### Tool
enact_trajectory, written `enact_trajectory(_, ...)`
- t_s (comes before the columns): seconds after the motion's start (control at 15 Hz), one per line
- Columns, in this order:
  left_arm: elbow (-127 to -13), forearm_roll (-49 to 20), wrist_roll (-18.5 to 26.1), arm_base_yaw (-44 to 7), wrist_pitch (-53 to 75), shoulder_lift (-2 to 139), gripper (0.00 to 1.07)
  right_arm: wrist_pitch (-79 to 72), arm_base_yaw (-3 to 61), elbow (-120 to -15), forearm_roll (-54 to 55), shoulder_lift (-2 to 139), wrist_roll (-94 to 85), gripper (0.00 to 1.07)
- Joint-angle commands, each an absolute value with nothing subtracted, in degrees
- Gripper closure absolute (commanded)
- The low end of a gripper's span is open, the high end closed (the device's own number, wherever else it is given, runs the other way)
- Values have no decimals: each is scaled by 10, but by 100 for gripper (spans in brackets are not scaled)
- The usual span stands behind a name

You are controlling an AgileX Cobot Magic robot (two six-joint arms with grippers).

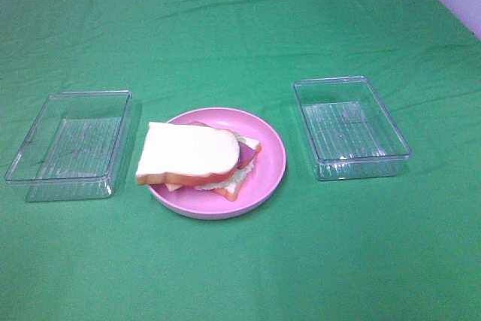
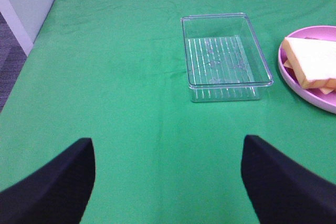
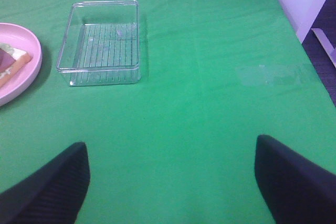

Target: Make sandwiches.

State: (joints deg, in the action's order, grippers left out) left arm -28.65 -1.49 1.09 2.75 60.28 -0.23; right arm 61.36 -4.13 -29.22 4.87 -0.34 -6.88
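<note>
The sandwich (image 1: 197, 157) lies on a round pink plate (image 1: 270, 162) in the middle of the green cloth. Its top white bread slice with orange-brown crust hangs over the plate's left rim; pale lettuce and a pink-red bacon edge show under it on the right. Part of it also shows in the left wrist view (image 2: 313, 61) and a corner in the right wrist view (image 3: 11, 60). Neither arm shows in the exterior high view. My left gripper (image 2: 168, 177) is open and empty, well back from the plate. My right gripper (image 3: 170, 179) is open and empty too.
A clear rectangular plastic tray (image 1: 71, 143) stands left of the plate, also in the left wrist view (image 2: 224, 56). A second clear tray (image 1: 349, 125) stands right of the plate, also in the right wrist view (image 3: 102, 41). Both are empty. The table edge shows at the far sides.
</note>
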Motion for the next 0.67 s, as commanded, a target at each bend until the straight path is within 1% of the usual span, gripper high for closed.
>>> enact_trajectory(0.07, -285, -15, 11, 30, 598, -15, 33, 607, -43, -290, 48, -10, -78, 27)
enact_trajectory(0.67, -285, -15, 11, 30, 598, -14, 33, 607, -43, -290, 48, -10, -78, 27)
